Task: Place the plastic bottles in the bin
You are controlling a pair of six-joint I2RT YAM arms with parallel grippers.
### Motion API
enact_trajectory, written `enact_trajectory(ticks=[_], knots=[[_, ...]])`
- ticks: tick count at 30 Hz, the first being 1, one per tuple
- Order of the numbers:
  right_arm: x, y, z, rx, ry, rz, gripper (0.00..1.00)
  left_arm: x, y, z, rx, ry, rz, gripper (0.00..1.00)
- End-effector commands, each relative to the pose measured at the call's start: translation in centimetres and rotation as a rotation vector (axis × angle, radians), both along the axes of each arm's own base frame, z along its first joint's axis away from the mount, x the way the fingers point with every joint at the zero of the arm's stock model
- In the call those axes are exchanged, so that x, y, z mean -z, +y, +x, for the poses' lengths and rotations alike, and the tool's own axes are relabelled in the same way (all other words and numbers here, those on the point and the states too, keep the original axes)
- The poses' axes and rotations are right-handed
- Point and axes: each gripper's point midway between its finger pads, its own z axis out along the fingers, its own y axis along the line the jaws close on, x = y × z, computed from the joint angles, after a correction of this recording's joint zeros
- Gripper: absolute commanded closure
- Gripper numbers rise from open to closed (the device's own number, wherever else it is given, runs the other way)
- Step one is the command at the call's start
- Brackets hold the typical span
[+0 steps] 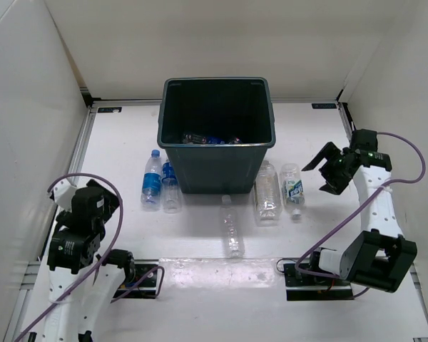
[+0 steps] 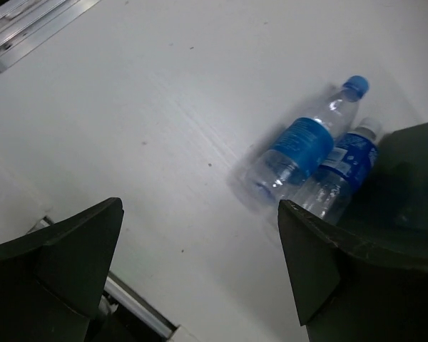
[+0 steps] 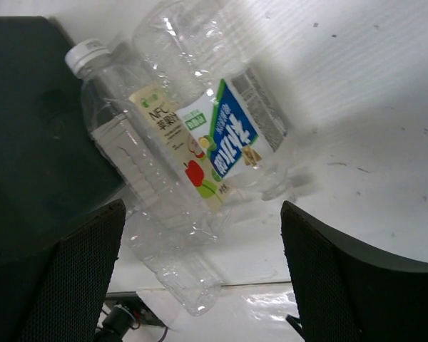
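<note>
The left gripper (image 2: 200, 208) hangs spread and empty, two blue-labelled bottles (image 2: 305, 146) lying side by side ahead of its right finger just beside the bin (image 2: 410, 160), while the right gripper (image 3: 203, 208), equally spread, hovers above two paper-labelled bottles (image 3: 225, 139) lying together between its fingers.

Bottles (image 1: 151, 182) lie left, right and before the bin (image 1: 215, 167), others inside.

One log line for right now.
left tool open, empty | right tool open near bottles | bin holds some | five bottles on table
</note>
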Motion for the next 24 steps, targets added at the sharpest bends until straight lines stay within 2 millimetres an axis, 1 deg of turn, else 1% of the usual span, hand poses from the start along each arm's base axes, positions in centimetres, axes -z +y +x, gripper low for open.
enact_trajectory(ticks=[1, 2, 3, 4, 5, 7, 8, 9, 10, 11, 12, 13, 15, 16, 18, 19, 23, 24], knots=[[-1.2, -1.6, 0.0, 0.039, 0.02, -0.113, 0.1, 0.2, 1.4, -2.2, -0.118, 0.069, 0.005, 0.0], [-1.8, -2.0, 0.1, 0.041, 0.012, -0.153, 0.1, -0.4, 2.1, -2.6, -0.14, 0.072, 0.041, 0.0], [-1.3, -2.2, -0.8, 0.038, 0.058, -0.19, 0.1, -0.7, 2.4, -2.6, -0.137, 0.07, 0.066, 0.0], [-1.5, -2.3, -0.9, 0.041, 0.063, -0.21, 0.1, -0.9, 2.3, -2.6, -0.114, 0.076, 0.083, 0.0], [-1.1, -3.2, -1.4, 0.055, 0.105, -0.279, 0.1, -0.9, 2.2, -2.5, -0.105, 0.085, 0.09, 0.0], [-0.6, -2.9, -2.3, 0.036, 0.163, -0.299, 0.1, -0.6, 1.7, -2.3, -0.069, 0.089, 0.081, 0.0], [0.1, -2.8, -3.1, 0.021, 0.225, -0.304, 0.1, -0.2, 1.2, -2.2, -0.045, 0.098, 0.065, 0.0], [0.7, -2.3, -3.4, -0.004, 0.27, -0.312, 0.1, 0.3, 0.7, -2.0, -0.024, 0.094, 0.043, 0.0], [1.5, -2.0, -4.3, -0.039, 0.338, -0.312, 0.1, 0.5, 0.5, -1.9, -0.013, 0.097, 0.036, 0.0], [1.7, -1.6, -4.5, -0.069, 0.363, -0.326, 0.1, 0.9, 0.0, -1.6, 0.029, 0.107, 0.036, 0.0], [2.3, -0.5, -4.5, -0.132, 0.393, -0.35, 0.1, 1.0, -0.3, -1.3, 0.046, 0.092, 0.03, 0.0], [2.5, -0.7, -4.7, -0.149, 0.408, -0.393, 0.1, 0.8, -0.2, -1.1, 0.052, 0.083, 0.045, 0.0], [2.6, 1.0, -4.8, -0.236, 0.394, -0.443, 0.1, 0.1, -0.2, -0.5, 0.078, 0.064, 0.086, 0.0], [2.7, 1.6, -4.4, -0.26, 0.376, -0.447, 0.1, -0.3, 0.1, -0.2, 0.072, 0.048, 0.102, 0.0], [3.2, 3.3, -3.5, -0.317, 0.339, -0.42, 0.1, 0.1, -0.3, 0.1, 0.11, 0.062, 0.119, 0.0], [3.2, 4.7, -3.5, -0.365, 0.329, -0.35, 0.1, 0.1, -0.6, 0.3, 0.124, 0.061, 0.114, 0.0], [4.1, 5.2, -2.3, -0.367, 0.343, -0.291, 0.1, 1.1, -1.6, 0.4, 0.175, 0.092, 0.097, 0.0], [4.2, 5.2, -2.2, -0.363, 0.347, -0.282, 0.1, 1.0, -1.7, 0.4, 0.183, 0.085, 0.098, 0.0]])
